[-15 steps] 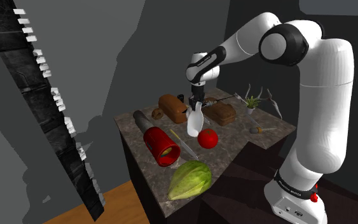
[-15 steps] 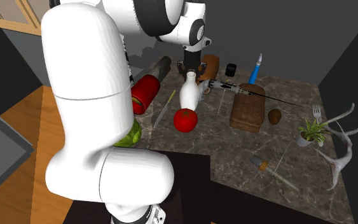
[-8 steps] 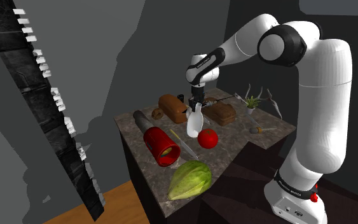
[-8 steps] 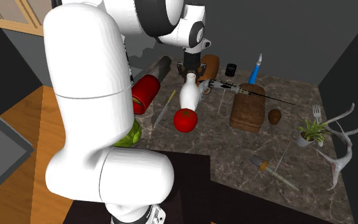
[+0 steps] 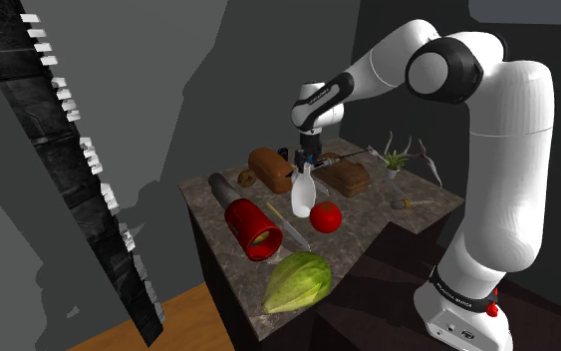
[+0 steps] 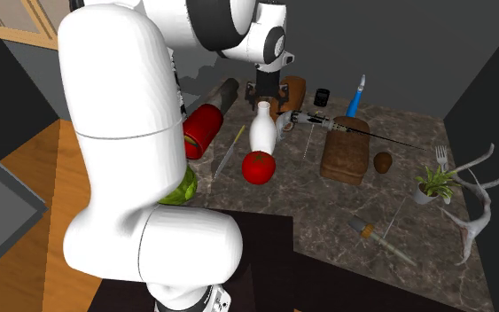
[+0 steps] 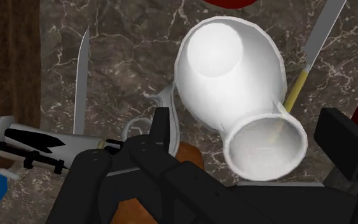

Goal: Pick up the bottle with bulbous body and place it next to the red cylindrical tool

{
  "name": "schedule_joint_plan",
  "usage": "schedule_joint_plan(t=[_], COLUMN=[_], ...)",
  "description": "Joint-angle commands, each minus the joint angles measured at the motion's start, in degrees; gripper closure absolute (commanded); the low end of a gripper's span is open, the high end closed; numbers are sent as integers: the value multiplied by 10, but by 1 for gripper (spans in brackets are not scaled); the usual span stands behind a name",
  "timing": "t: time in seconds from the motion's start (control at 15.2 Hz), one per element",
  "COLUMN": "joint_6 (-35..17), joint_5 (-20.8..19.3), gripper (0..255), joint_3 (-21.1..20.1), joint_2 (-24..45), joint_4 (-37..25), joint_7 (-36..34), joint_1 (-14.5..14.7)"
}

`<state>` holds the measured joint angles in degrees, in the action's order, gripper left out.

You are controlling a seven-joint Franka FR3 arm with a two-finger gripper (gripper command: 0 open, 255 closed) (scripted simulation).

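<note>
The white bottle with the bulbous body [image 5: 305, 190] [image 6: 262, 129] stands upright on the marble table [image 5: 373, 213], just behind a red tomato [image 5: 326, 215] [image 6: 258, 166]. The red cylindrical tool [image 5: 253, 227] [image 6: 201, 130] lies a short way off toward the shoulder view's left, with a thin yellow-handled blade [image 5: 286, 223] between the two. My black gripper [image 5: 311, 160] [image 6: 262, 92] hangs right over the bottle's neck. From the wrist I look down into the bottle's mouth [image 7: 265, 146]. My gripper [image 7: 254, 137] is open, and its fingers [image 7: 163, 130] stand apart on either side of the neck without touching it.
A green cabbage [image 5: 296, 281] lies at the table's near corner. A bread loaf [image 5: 270, 170], a brown block [image 5: 346, 177], a small potted plant [image 5: 396, 160] and pale antlers [image 6: 479, 195] line the back. A rifle-like tool [image 7: 25, 143] lies beside the bottle.
The bottle hung tilted in the shut gripper; it has come down to stand upright on the table. The fingers have spread and let go of its neck.
</note>
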<state>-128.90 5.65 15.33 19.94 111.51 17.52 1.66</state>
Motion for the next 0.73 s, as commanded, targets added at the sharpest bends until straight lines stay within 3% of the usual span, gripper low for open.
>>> schedule_joint_plan(t=[0.0,0.13,0.66], joint_6=[23,53,53], joint_5=[-5,-12,-12], gripper=[0,0,0], joint_3=[2,5,5], joint_2=[-15,-31,-31], joint_4=[-9,-23,-23], joint_7=[-4,-8,-8], joint_1=[2,4,4])
